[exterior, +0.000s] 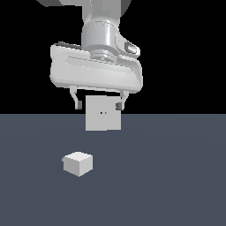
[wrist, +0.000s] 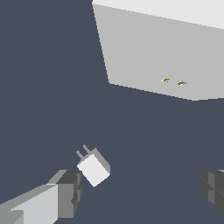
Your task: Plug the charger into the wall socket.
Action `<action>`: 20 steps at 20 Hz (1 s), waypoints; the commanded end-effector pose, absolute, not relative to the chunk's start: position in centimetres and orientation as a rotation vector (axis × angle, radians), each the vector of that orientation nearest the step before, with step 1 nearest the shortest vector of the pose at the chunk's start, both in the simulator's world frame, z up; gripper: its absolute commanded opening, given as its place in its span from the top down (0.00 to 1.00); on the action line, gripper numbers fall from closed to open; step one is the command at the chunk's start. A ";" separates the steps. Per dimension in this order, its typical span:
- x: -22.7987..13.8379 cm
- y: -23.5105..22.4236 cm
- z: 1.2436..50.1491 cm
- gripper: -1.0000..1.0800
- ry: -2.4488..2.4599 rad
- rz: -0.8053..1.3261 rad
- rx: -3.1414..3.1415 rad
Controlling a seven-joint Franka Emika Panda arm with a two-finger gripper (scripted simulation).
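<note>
The charger (exterior: 78,163) is a small white cube lying on the dark grey floor, toward the exterior view's left and nearer the camera than the socket. In the wrist view the charger (wrist: 94,168) shows two short prongs pointing up and to the left, away from the wall socket (wrist: 162,52). The wall socket (exterior: 103,113) is a flat upright white plate with two tiny yellowish holes near its centre. My gripper (exterior: 99,106) is open and empty, held well above the floor in front of the socket. In the wrist view the gripper (wrist: 140,190) has the charger close to one finger (wrist: 65,192).
The dark grey floor (exterior: 176,176) stretches around both objects. Behind it the background is black. Nothing else shows.
</note>
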State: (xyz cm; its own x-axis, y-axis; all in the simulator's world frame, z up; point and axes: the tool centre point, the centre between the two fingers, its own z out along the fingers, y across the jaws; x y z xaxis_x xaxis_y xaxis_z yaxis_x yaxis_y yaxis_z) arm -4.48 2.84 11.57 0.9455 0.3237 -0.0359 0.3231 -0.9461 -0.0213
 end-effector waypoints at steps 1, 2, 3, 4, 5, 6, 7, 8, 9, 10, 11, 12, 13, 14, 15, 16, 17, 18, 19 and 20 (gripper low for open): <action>-5.0 3.4 11.0 0.04 -0.633 0.041 -3.059; -5.2 3.6 10.7 0.04 -0.681 0.033 -3.048; -5.5 3.9 10.5 0.04 -0.728 0.025 -3.036; -5.7 4.1 10.3 0.04 -0.774 0.017 -3.023; -5.9 4.3 10.0 0.04 -0.820 0.010 -3.010; -6.2 4.4 9.8 0.04 -0.866 0.002 -2.997; -6.4 4.6 9.6 0.04 -0.911 -0.006 -2.982; -6.7 4.8 9.3 0.04 -0.955 -0.013 -2.967; -6.9 4.9 9.1 0.04 -0.999 -0.021 -2.952; -7.2 5.1 8.9 0.04 -1.042 -0.028 -2.935; -7.4 5.2 8.6 0.04 -1.085 -0.036 -2.919; -7.7 5.4 8.4 0.04 -1.127 -0.043 -2.902; -7.9 5.5 8.2 0.04 -1.166 -0.050 -2.885; -8.1 5.6 8.0 0.04 -1.203 -0.057 -2.869; -8.3 5.7 7.8 0.04 -1.237 -0.063 -2.853; -8.5 5.8 7.6 0.04 -1.269 -0.068 -2.838; -8.7 5.8 7.4 0.04 -1.299 -0.073 -2.824; -8.9 5.9 7.3 0.04 -1.326 -0.078 -2.810; -9.1 6.0 7.1 0.04 -1.351 -0.083 -2.798; -9.2 6.0 7.0 0.04 -1.374 -0.087 -2.786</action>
State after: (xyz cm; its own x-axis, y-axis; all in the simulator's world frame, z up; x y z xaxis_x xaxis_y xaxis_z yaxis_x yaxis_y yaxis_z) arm -8.97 5.92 7.20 0.6308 0.7736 0.0601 0.7753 -0.6315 -0.0086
